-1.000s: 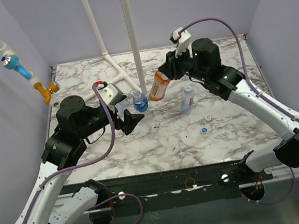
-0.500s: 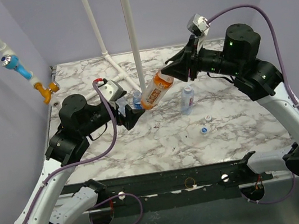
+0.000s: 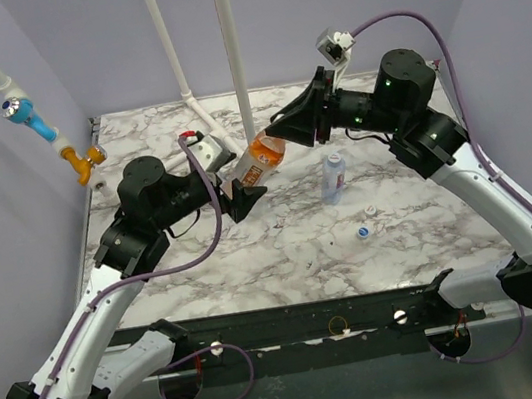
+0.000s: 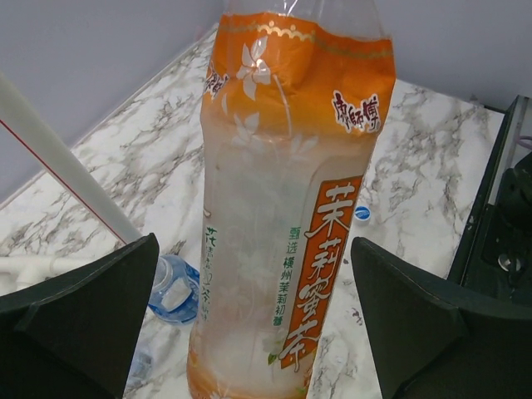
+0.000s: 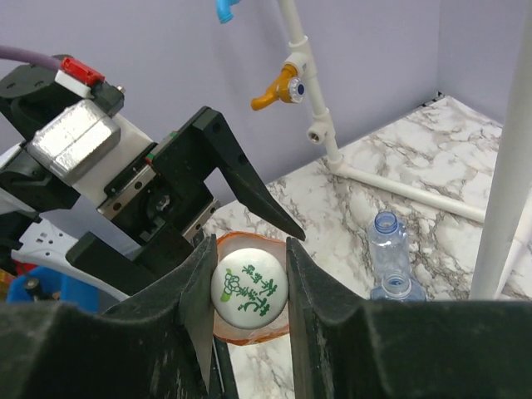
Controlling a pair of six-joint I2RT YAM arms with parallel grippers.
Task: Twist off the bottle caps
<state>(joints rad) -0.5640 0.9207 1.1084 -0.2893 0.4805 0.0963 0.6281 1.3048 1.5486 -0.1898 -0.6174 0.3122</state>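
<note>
The orange-labelled bottle (image 3: pixel 260 158) hangs tilted in the air between both arms. My right gripper (image 3: pixel 283 136) is shut on its white green-printed cap (image 5: pixel 249 287). My left gripper (image 3: pixel 242 196) is open, with its fingers (image 4: pixel 79 320) wide on either side of the bottle's body (image 4: pixel 283 208) and not touching it. A clear red-labelled bottle (image 3: pixel 335 175) stands at centre right. Two uncapped clear bottles (image 5: pixel 388 239) stand below, one of which shows in the left wrist view (image 4: pixel 172 288). Two loose caps (image 3: pixel 363 233) lie on the table.
White pipes (image 3: pixel 233 53) rise from the back of the marble table (image 3: pixel 424 235). A pipe with a blue and yellow valve (image 3: pixel 30 117) hangs at the upper left. Purple walls close in three sides.
My right gripper has carried the orange bottle left and tilted it base-first toward the left arm. My left gripper has moved in so its open fingers flank the bottle.
</note>
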